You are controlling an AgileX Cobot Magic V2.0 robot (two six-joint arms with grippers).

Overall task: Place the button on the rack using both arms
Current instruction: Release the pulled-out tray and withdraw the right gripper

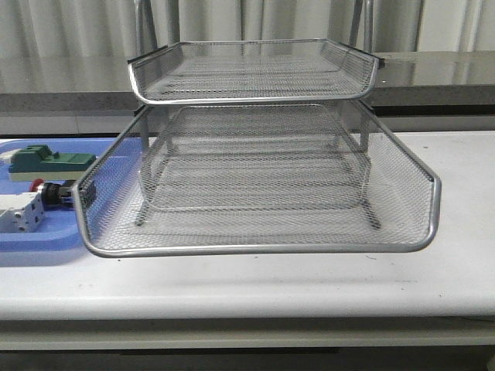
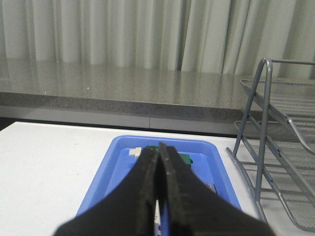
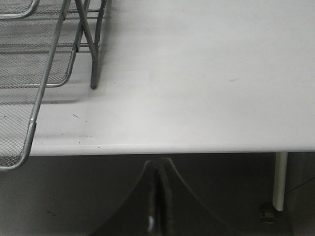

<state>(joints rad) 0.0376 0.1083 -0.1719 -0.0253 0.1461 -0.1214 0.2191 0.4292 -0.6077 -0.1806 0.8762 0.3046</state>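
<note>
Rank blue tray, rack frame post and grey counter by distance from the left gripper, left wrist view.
From left gripper:
1. Blue tray, directly below the fingertips.
2. Rack frame post, off to the side on the table.
3. Grey counter, behind the table, before the curtain.

The rack (image 1: 255, 185) is a silver wire-mesh letter tray thing on a metal frame, sitting upright on the white table and taking up most of the middle of the front view. Top tier sits up at 12 o'clock; the bottom tier is slid way out toward the camera, and there's a smaller one tucked between them.

The button (image 1: 48, 191) is tiny next to it: red cap, black barrel, lying on its side at about 9 o'clock from the rack, just off the lowest tier's left corner. Its rear end is hidden behind the mesh.
</note>
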